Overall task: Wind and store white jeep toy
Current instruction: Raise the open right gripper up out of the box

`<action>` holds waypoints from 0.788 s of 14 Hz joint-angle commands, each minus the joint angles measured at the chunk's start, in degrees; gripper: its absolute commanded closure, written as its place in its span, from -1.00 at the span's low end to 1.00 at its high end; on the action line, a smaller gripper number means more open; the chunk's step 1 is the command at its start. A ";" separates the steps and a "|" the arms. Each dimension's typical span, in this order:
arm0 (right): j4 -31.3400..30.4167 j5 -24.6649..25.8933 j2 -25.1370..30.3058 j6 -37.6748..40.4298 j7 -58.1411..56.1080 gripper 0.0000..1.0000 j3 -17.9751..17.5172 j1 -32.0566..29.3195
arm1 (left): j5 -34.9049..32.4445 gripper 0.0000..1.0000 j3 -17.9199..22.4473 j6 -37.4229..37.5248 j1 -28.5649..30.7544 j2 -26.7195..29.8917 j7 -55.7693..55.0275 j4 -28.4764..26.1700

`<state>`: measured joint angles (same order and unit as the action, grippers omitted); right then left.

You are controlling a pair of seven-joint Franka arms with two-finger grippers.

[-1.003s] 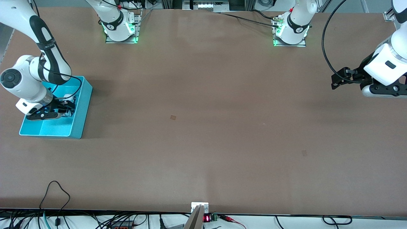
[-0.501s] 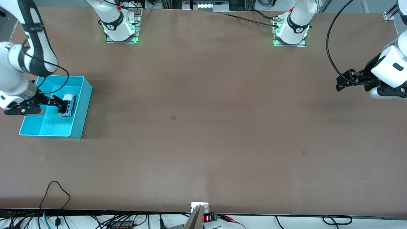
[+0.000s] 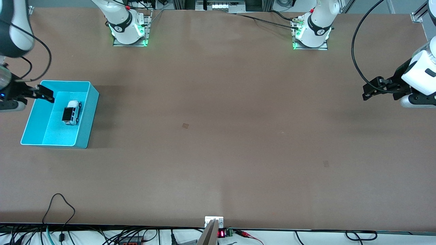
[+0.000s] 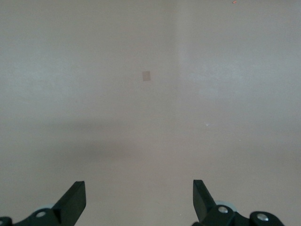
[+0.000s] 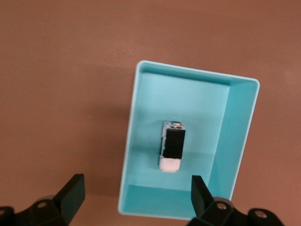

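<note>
Brown tabletop [image 3: 218,136] with a cyan rectangular plastic bin [image 3: 87,117] holding the small white jeep toy [image 3: 72,112], right end effector [image 3: 44,93] released above the bin's rim, left end effector [image 3: 369,91] waiting released over bare tabletop.

Arm shells: glossy white, rounded, with black bands at the joints.
Bases: two white columns on grey metal plates at the top of the frame, each lit green at the foot and ringed by a black collar with a small white mark.
Cables: a black cable loops off each arm; red fittings sit near the bases.
Left hand [image 3: 369,91]: matt black, angular, on a white wrist block with a dark oval inset.
Right hand [image 3: 46,94]: black, on a dark wrist showing a small blue light.
Fingers [image 4: 73,201]: black wedge-shaped tips, with silver screws in the black housing.
</note>
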<state>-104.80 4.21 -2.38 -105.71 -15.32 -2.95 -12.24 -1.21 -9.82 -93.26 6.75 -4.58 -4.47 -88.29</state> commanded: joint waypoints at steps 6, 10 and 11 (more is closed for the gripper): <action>22.26 -0.95 -2.28 22.46 0.38 -1.00 4.78 12.30 | -0.46 -1.00 -0.20 -3.07 0.81 -0.16 -0.19 -0.48; 21.14 -1.48 -2.10 24.06 1.00 -1.00 9.98 17.43 | 2.25 -1.00 -0.20 -3.07 1.86 -0.34 -0.28 -0.74; 20.08 -1.48 -2.19 23.37 1.09 -1.00 9.90 17.69 | 2.79 -1.00 -0.20 -3.07 2.39 -0.43 -0.19 -0.74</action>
<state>-84.33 3.82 -3.62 -82.84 -15.04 5.64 4.19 -0.40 -9.81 -95.61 7.80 -5.13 -4.49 -88.57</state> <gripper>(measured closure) 0.000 0.000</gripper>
